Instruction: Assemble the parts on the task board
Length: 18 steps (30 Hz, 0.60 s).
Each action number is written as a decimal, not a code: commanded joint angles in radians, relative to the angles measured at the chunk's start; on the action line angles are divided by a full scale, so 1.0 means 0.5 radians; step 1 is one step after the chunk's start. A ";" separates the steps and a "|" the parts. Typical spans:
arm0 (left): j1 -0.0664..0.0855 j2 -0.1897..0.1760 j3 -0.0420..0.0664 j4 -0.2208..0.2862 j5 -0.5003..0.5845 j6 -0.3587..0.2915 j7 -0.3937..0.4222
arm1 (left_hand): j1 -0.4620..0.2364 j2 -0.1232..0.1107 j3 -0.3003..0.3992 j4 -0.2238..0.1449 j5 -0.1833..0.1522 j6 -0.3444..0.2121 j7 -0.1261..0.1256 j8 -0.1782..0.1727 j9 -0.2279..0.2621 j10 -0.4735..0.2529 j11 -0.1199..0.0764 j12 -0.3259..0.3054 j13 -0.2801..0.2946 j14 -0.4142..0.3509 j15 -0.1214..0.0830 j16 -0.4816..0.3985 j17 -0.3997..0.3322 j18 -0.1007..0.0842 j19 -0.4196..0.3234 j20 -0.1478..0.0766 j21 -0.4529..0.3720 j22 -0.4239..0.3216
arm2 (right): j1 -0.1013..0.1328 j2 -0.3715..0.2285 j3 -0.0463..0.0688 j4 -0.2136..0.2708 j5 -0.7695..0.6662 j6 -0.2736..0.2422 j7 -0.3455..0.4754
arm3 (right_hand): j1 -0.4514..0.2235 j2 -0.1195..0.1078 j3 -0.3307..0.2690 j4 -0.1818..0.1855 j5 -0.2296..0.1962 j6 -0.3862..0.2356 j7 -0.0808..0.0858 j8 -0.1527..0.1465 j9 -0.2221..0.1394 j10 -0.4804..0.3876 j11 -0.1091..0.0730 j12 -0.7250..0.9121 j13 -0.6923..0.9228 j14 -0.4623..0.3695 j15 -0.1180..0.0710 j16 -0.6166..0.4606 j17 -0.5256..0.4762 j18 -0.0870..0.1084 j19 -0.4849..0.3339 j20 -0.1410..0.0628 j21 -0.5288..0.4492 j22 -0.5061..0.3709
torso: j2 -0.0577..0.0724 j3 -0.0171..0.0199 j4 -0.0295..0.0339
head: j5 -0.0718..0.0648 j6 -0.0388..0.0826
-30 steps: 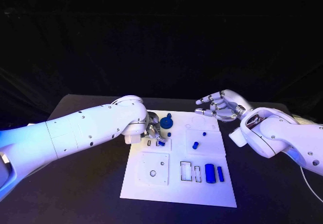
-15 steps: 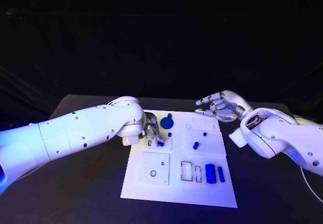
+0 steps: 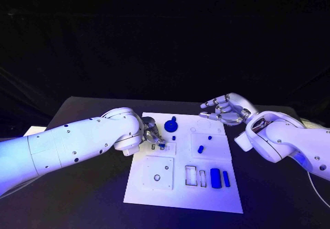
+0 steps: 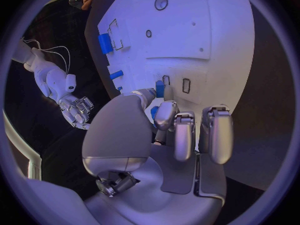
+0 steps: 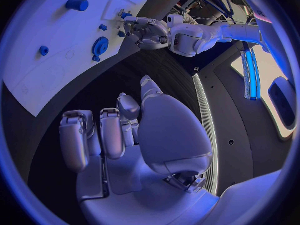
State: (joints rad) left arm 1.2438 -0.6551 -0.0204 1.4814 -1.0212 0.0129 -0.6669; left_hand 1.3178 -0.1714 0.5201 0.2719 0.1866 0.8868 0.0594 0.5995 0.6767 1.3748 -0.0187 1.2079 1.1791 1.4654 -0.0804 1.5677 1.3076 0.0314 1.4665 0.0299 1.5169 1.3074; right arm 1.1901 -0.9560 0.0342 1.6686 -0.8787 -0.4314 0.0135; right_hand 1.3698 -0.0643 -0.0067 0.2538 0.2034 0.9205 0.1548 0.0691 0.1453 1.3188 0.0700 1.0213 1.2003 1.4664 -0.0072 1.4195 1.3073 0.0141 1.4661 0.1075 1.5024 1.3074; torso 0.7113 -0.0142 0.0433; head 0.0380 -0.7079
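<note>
- Since the earlier head views, the left arm has shifted only a little beside the task board (image 3: 180,191), while the left hand (image 3: 152,133) has stayed at the board's left edge; the right hand (image 3: 223,109) has stayed where it was, beyond the board's far right corner.
- At the left hand, a small blue part (image 4: 160,88) is seen in the wrist view just beside the thumb and a fingertip, over the two small slots near the board's left edge. Whether that part is pinched or merely touched cannot be told. The remaining fingers (image 4: 215,132) are curled downward side by side.
- The right hand is held above the black table (image 3: 82,109), off the board, with its fingers (image 5: 78,137) loosely curled, slightly apart, and nothing between them.
- A round blue disc (image 3: 170,126) lies on the far part of the board, just beside the left hand.
- A small blue peg (image 3: 200,149) stands on the raised square plate right of the board's centre.
- A thick blue cylinder (image 3: 215,178) and a thinner blue bar (image 3: 225,178) lie side by side near the board's near right corner, beside two empty rectangular slots.
</note>
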 commanded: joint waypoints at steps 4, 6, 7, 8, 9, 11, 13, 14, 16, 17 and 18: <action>-0.039 -0.014 0.000 0.032 -0.183 -0.191 0.024 | -0.024 -0.002 0.362 -0.345 0.010 0.018 -0.006 0.012 0.005 0.021 -0.002 0.008 0.005 0.211 0.012 0.006 0.526 -0.021 0.111 0.014 0.013 0.358 | -0.003 0.002 0.000 -0.002 -0.007 0.024 0.011 | 0.000 0.025 -0.012 0.000 0.008 0.016 0.001 0.010 0.002 0.013 -0.006 0.009 -0.001 0.108 0.001 -0.008 0.067 0.040 0.003 -0.005 -0.010 0.269 | -0.001 0.0033 0.002 | 0.001 -0.002; -0.046 -0.014 0.000 0.032 -0.202 -0.179 0.019 | -0.024 -0.002 0.362 -0.346 0.010 0.018 -0.006 0.012 0.005 0.021 -0.002 0.009 0.005 0.211 0.012 0.006 0.526 -0.021 0.111 0.014 0.013 0.359 | -0.003 0.002 0.000 -0.002 -0.007 0.024 0.011 | 0.000 0.025 -0.012 0.000 0.008 0.016 0.001 0.010 0.002 0.013 -0.006 0.009 -0.001 0.108 0.001 -0.008 0.067 0.040 0.003 -0.005 -0.010 0.269 | 0.001 0.0033 0.000 | 0.003 0.000; -0.049 -0.015 0.000 0.032 -0.209 -0.167 0.015 | -0.024 -0.002 0.362 -0.346 0.010 0.018 -0.006 0.012 0.005 0.021 -0.002 0.009 0.005 0.211 0.012 0.006 0.526 -0.021 0.111 0.014 0.013 0.359 | -0.003 0.002 0.000 -0.002 -0.007 0.025 0.011 | 0.000 0.025 -0.012 0.000 0.008 0.016 0.001 0.010 0.002 0.013 -0.006 0.009 -0.001 0.108 0.001 -0.008 0.067 0.040 0.003 -0.005 -0.010 0.269 | 0.001 0.0032 -0.001 | 0.003 -0.001; -0.051 -0.015 0.000 0.031 -0.214 -0.153 0.010 | -0.024 -0.002 0.362 -0.346 0.010 0.018 -0.006 0.012 0.005 0.021 -0.002 0.009 0.005 0.211 0.012 0.006 0.526 -0.021 0.111 0.014 0.013 0.359 | -0.003 0.002 0.000 -0.002 -0.007 0.025 0.012 | 0.000 0.025 -0.012 0.000 0.008 0.016 0.001 0.010 0.002 0.013 -0.006 0.009 -0.001 0.108 0.001 -0.008 0.067 0.040 0.003 -0.005 -0.010 0.269 | 0.001 0.0034 0.000 | 0.002 -0.001; -0.051 -0.015 0.000 0.031 -0.215 -0.150 0.009 | -0.024 -0.002 0.363 -0.346 0.010 0.019 -0.006 0.012 0.005 0.021 -0.002 0.009 0.006 0.211 0.012 0.006 0.526 -0.021 0.111 0.014 0.014 0.359 | -0.003 0.002 0.000 -0.002 -0.007 0.025 0.012 | 0.000 0.025 -0.012 0.000 0.008 0.016 0.001 0.010 0.002 0.013 -0.006 0.009 -0.001 0.108 0.001 -0.008 0.067 0.040 0.003 -0.005 -0.010 0.269 | 0.002 0.0034 0.000 | 0.001 -0.001; -0.054 -0.017 0.000 0.031 -0.222 -0.119 -0.001 | -0.026 -0.003 0.367 -0.348 0.010 0.020 -0.006 0.012 0.006 0.023 -0.002 0.011 0.008 0.211 0.012 0.006 0.526 -0.022 0.113 0.014 0.015 0.362 | -0.004 0.002 -0.001 -0.002 -0.007 0.026 0.011 | 0.000 0.025 -0.012 0.000 0.008 0.016 0.001 0.010 0.002 0.013 -0.006 0.009 -0.001 0.108 0.001 -0.008 0.067 0.040 0.003 -0.005 -0.010 0.269 | 0.002 0.0038 -0.001 | 0.001 -0.003; -0.055 -0.019 0.000 0.030 -0.227 -0.096 -0.010 | -0.027 -0.004 0.367 -0.348 0.010 0.020 -0.006 0.012 0.006 0.024 -0.002 0.012 0.008 0.211 0.012 0.006 0.526 -0.022 0.113 0.014 0.015 0.361 | -0.004 0.001 -0.001 -0.002 -0.007 0.026 0.011 | 0.000 0.025 -0.012 0.000 0.008 0.016 0.001 0.010 0.002 0.013 -0.006 0.009 -0.001 0.108 0.001 -0.008 0.067 0.040 0.003 -0.005 -0.010 0.269 | 0.002 0.0043 0.000 | 0.000 -0.005; -0.056 -0.019 0.000 0.030 -0.228 -0.086 -0.014 | -0.029 -0.006 0.370 -0.350 0.010 0.021 -0.007 0.013 0.007 0.025 -0.002 0.014 0.010 0.211 0.012 0.006 0.526 -0.022 0.112 0.014 0.014 0.360 | -0.004 0.000 -0.001 -0.001 -0.007 0.026 0.011 | 0.000 0.025 -0.012 0.000 0.008 0.016 0.001 0.010 0.002 0.013 -0.006 0.009 -0.001 0.108 0.001 -0.008 0.067 0.040 0.003 -0.005 -0.010 0.269 | 0.002 0.0048 0.001 | -0.002 -0.005; -0.057 -0.020 0.000 0.029 -0.230 -0.064 -0.021 | -0.030 -0.007 0.371 -0.351 0.009 0.021 -0.007 0.013 0.007 0.025 -0.002 0.014 0.010 0.211 0.012 0.006 0.526 -0.022 0.112 0.013 0.014 0.360 | -0.004 0.000 -0.001 -0.001 -0.007 0.027 0.010 | 0.000 0.025 -0.012 0.000 0.008 0.016 0.001 0.010 0.002 0.013 -0.006 0.009 -0.001 0.108 0.001 -0.008 0.067 0.040 0.003 -0.005 -0.010 0.269 | 0.001 0.0048 0.003 | -0.004 -0.007; -0.057 -0.020 0.000 0.029 -0.230 -0.054 -0.023 | -0.031 -0.009 0.374 -0.353 0.009 0.022 -0.007 0.013 0.008 0.026 -0.003 0.013 0.010 0.211 0.012 0.006 0.526 -0.021 0.112 0.013 0.014 0.360 | -0.004 -0.001 -0.001 -0.001 -0.007 0.028 0.010 | 0.000 0.025 -0.012 0.000 0.008 0.016 0.001 0.010 0.002 0.013 -0.006 0.009 -0.001 0.108 0.001 -0.008 0.067 0.040 0.003 -0.005 -0.010 0.269 | 0.001 0.0046 0.003 | -0.004 -0.008; -0.057 -0.020 0.000 0.029 -0.228 -0.040 -0.026 | -0.031 -0.009 0.374 -0.353 0.009 0.022 -0.007 0.013 0.008 0.026 -0.003 0.013 0.010 0.211 0.012 0.006 0.526 -0.021 0.112 0.013 0.014 0.360 | -0.004 -0.001 -0.001 0.000 -0.007 0.028 0.010 | 0.000 0.025 -0.012 0.000 0.008 0.016 0.001 0.010 0.002 0.013 -0.006 0.009 -0.001 0.108 0.001 -0.008 0.067 0.040 0.003 -0.005 -0.010 0.269 | 0.001 0.0040 0.002 | -0.004 -0.009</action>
State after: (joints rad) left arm 1.2175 -0.6643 -0.0193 1.4960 -1.1133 -0.0429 -0.6683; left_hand 1.3092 -0.1799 0.5310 0.2666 0.1887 0.8940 0.0586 0.6001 0.6788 1.3818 -0.0185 1.2080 1.1835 1.4653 -0.0802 1.5677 1.3075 0.0314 1.4665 0.0299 1.5219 1.3074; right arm 1.1889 -0.9565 0.0339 1.6676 -0.8785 -0.4304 0.0142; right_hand 1.3698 -0.0643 -0.0067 0.2537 0.2033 0.9205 0.1548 0.0691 0.1450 1.3188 0.0700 1.0213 1.2001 1.4664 -0.0072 1.4194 1.3080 0.0142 1.4661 0.1075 1.5024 1.3073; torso 0.7118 -0.0122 0.0437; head 0.0369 -0.7112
